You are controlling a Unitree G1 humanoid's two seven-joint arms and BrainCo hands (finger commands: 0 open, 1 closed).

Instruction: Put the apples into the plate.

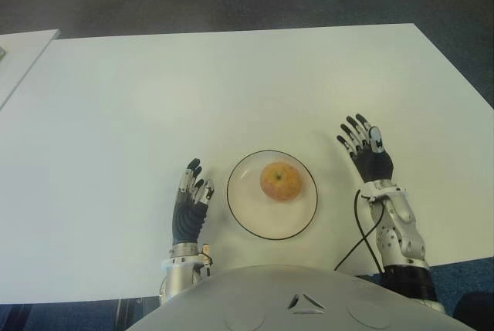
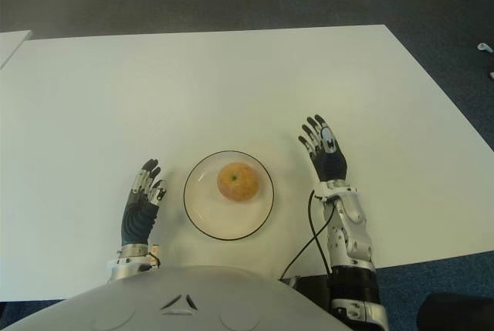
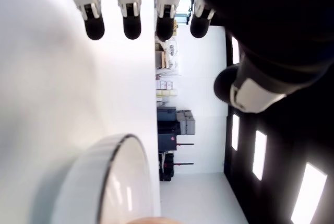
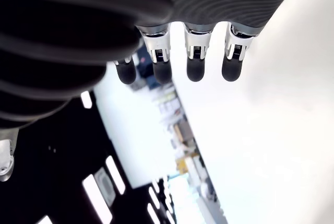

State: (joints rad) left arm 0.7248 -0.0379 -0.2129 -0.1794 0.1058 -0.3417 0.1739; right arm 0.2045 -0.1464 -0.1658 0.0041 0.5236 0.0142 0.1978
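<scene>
Flanking a plate, two hands show over the table, both empty.

Left hand [image 1: 191, 201]: near the table's front edge, just beside the plate on its left side; fingers [image 3: 131, 23] extended and slightly apart, holding nothing.

Right hand [image 1: 366, 150]: on the plate's right side, a little farther forward than the left; fingers [image 4: 195, 66] straight and spread, holding nothing. A black cable [image 1: 356, 240] runs along its forearm.

Plate [image 1: 247, 211]: white, round, dark-rimmed, between the two hands.

Apple [image 1: 280, 181]: one, yellow-orange, sitting inside the plate, toward its far right part.

Table [image 1: 231, 84]: white, otherwise bare.
</scene>
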